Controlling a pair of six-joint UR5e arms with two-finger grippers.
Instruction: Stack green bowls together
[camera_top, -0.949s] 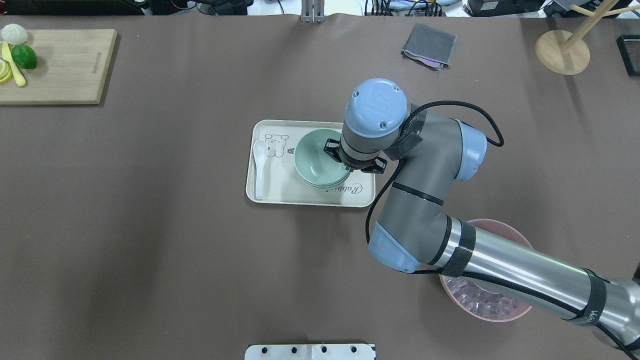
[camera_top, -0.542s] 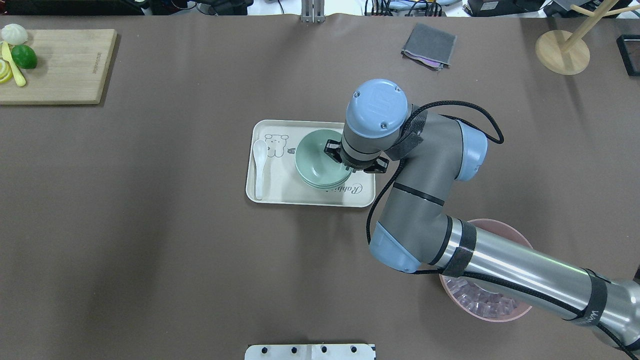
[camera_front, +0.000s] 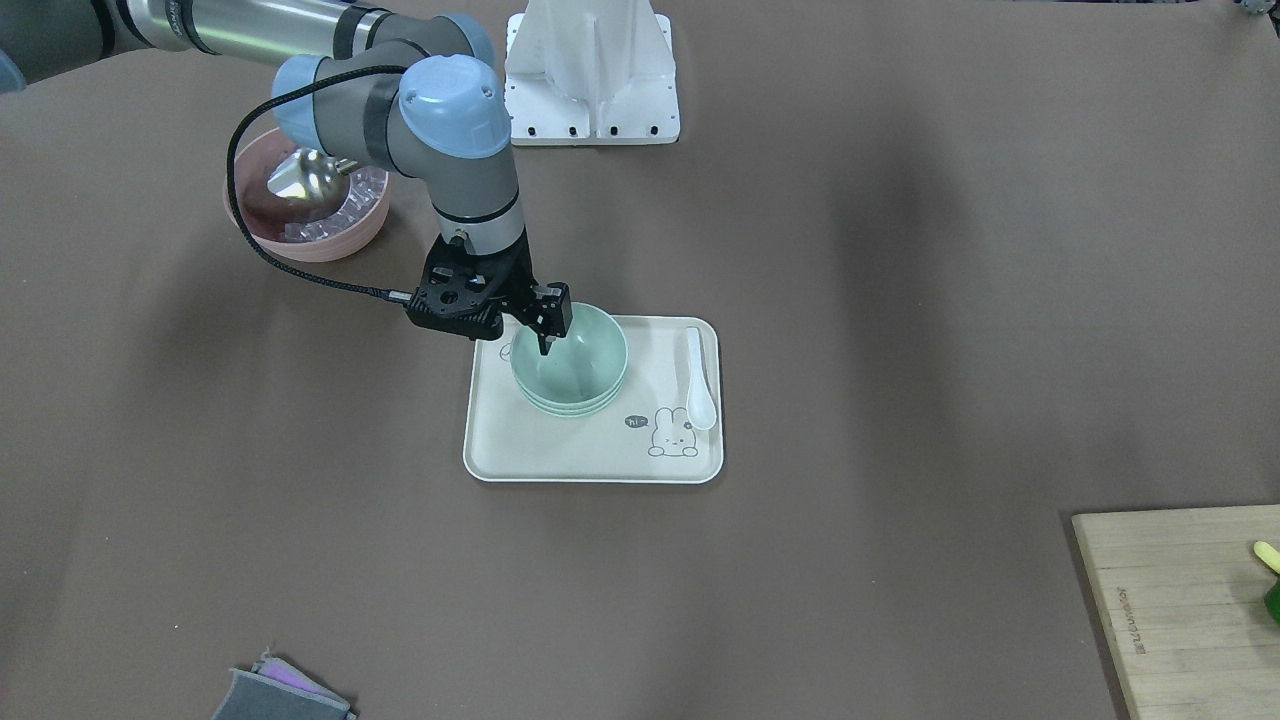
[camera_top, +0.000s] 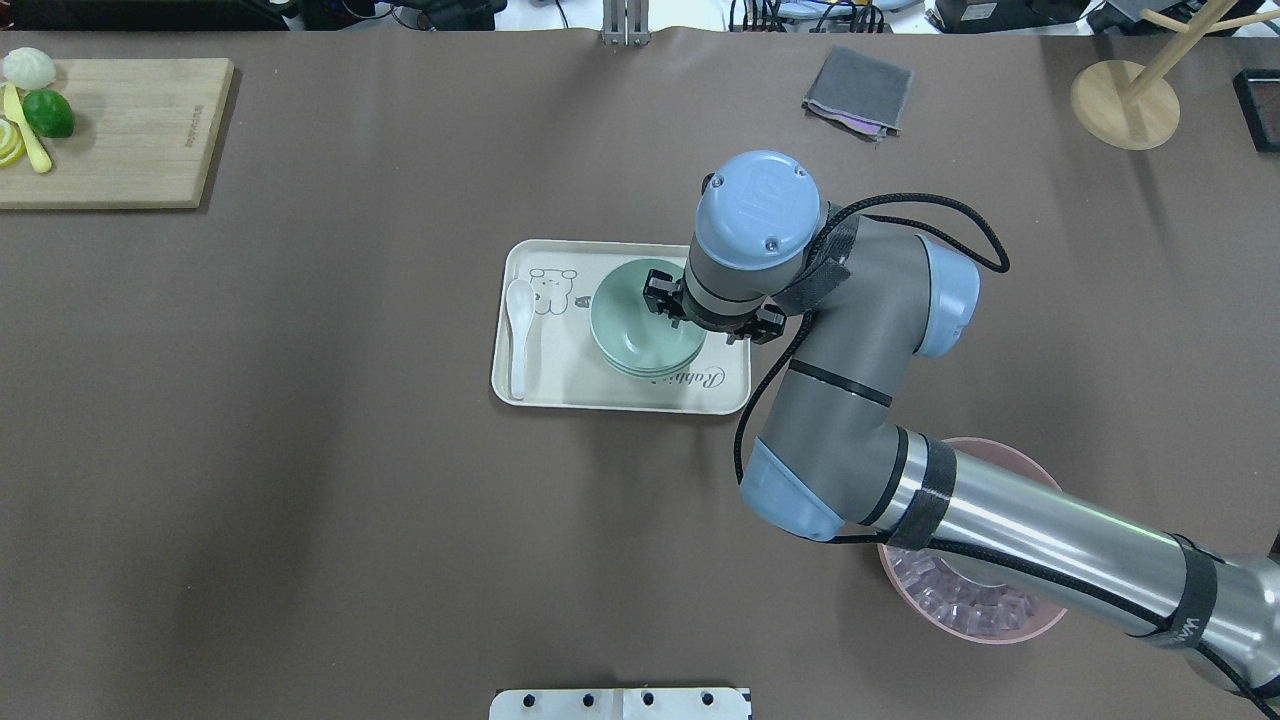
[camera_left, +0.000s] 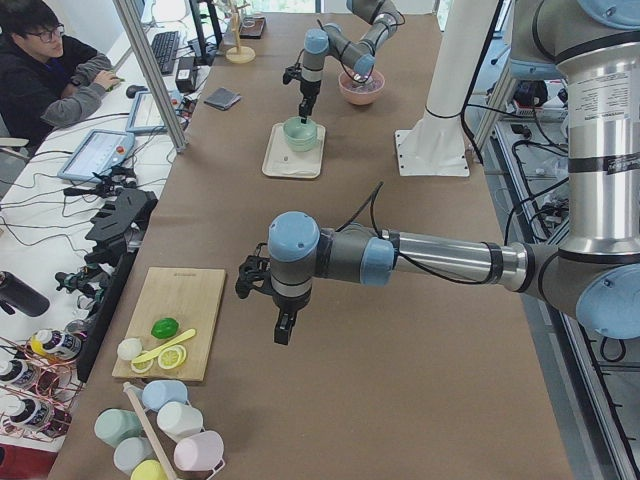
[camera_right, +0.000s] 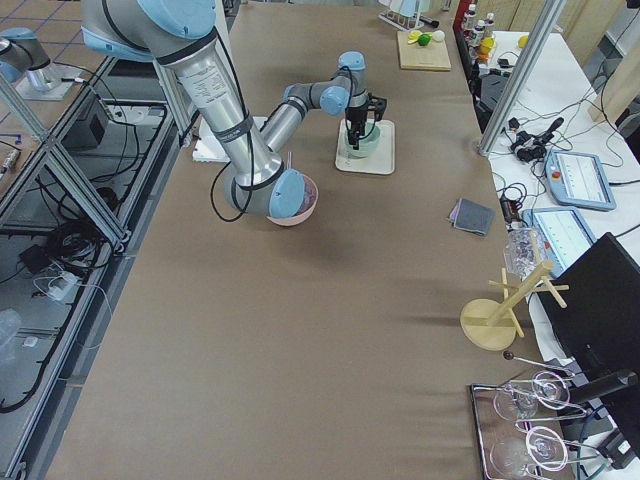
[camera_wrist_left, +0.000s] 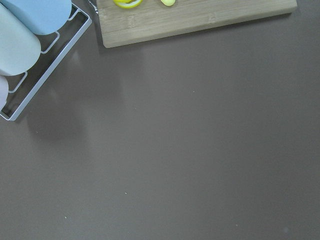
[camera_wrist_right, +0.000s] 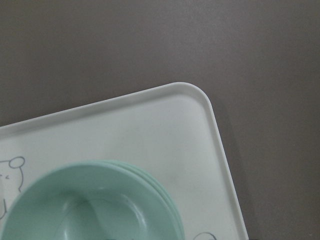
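In the last second the top bowl has shifted slightly right and settled, so the three small round pale mint-green plastic green bowls (camera_top: 640, 320) sit nested on the cream rectangular tray (camera_top: 560, 385) at mid-table. My right gripper (camera_front: 541, 335) has lifted a little at the stack's right rim. Its jaws have parted. I judge the stacking done. The left gripper (camera_left: 284, 330) hangs far left, its gap unclear.

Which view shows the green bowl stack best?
The exterior front-facing view: the green bowl stack sits mostly unobstructed on the tray, its nested rims distinct, with the right tool at its rim. Overhead, the arm covers its right edge. The right wrist view crops it, and both side views show it small.
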